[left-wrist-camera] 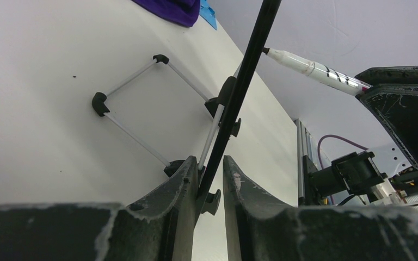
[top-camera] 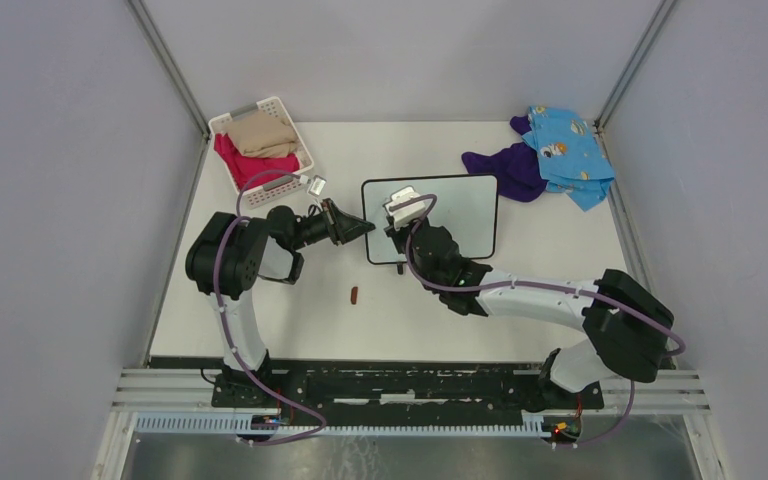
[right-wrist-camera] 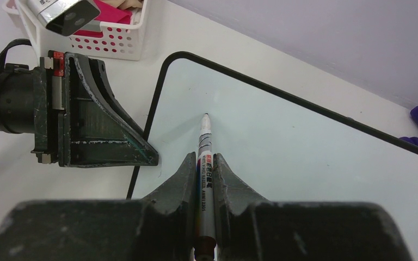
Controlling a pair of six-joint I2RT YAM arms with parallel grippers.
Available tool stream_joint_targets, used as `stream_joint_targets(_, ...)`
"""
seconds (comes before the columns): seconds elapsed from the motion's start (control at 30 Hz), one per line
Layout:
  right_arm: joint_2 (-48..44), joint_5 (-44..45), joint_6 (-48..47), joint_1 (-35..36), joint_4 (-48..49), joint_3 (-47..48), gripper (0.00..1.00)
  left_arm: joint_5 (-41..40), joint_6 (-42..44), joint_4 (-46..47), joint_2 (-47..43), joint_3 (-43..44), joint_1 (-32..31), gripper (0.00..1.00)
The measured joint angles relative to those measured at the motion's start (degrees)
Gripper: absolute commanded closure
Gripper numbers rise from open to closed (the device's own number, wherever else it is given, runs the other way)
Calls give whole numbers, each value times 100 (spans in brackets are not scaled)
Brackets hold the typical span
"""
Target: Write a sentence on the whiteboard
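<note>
If the right tool [right-wrist-camera: 202, 163], clamped on the marker [right-wrist-camera: 204, 138], presses hard, the whiteboard [right-wrist-camera: 294, 147] (its edge loose between the left tool's fingers) could slip.

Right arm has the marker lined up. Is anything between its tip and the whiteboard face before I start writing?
Nothing visible. The marker in the right gripper points at a bare stretch of the whiteboard near its left edge. The left gripper is loosely around that edge, beside the tip rather than ahead of it.
</note>
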Motion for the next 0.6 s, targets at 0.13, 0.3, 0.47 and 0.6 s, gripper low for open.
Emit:
stream_joint_targets(0.13,7,2,35,-4,9,0,100,-2,0,0,0,0,7,70)
stream_joint_targets(0.3,7,2,74,-33,22,-28,100,-4,0,0,0,0,22,71)
stream_joint_targets(0.47,-2,2,114,-35,83,-199,100,-22,2,0,0,0,24,71)
stream_joint_targets(0.6,-66,2,162,-35,103,-376,100,-57,0,0,0,0,24,71)
